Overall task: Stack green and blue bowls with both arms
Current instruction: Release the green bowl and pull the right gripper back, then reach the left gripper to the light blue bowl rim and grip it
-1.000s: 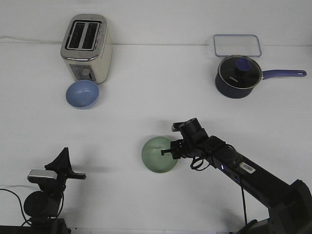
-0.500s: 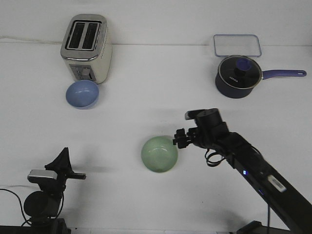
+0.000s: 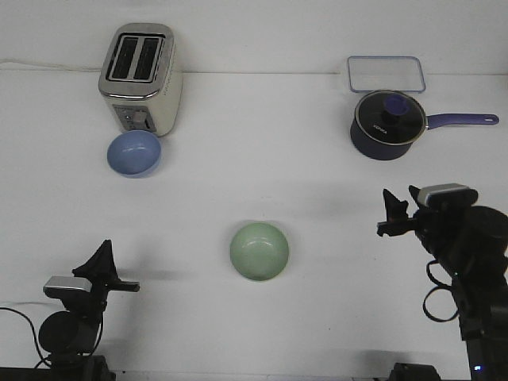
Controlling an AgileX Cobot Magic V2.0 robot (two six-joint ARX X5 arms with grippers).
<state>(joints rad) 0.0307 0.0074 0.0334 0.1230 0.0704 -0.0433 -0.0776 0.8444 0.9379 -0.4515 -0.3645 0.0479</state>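
The pale green bowl [image 3: 259, 251] sits upright on the white table at centre front, with nothing touching it. The light blue bowl [image 3: 134, 152] sits at the left, just in front of the toaster. My right gripper [image 3: 393, 213] is at the right, well clear of the green bowl, its fingers apart and empty. My left gripper [image 3: 103, 266] is low at the front left corner, pointing up; its fingers look closed to a point with nothing in them.
A cream and chrome toaster [image 3: 141, 77] stands at the back left. A dark navy saucepan [image 3: 387, 125] with a glass lid and blue handle is at the back right, behind it a clear rectangular container [image 3: 386, 74].
My right gripper has let go of the green bowl's rim and drawn back to the right and upward. The green bowl stays on the table. The left arm has not moved.
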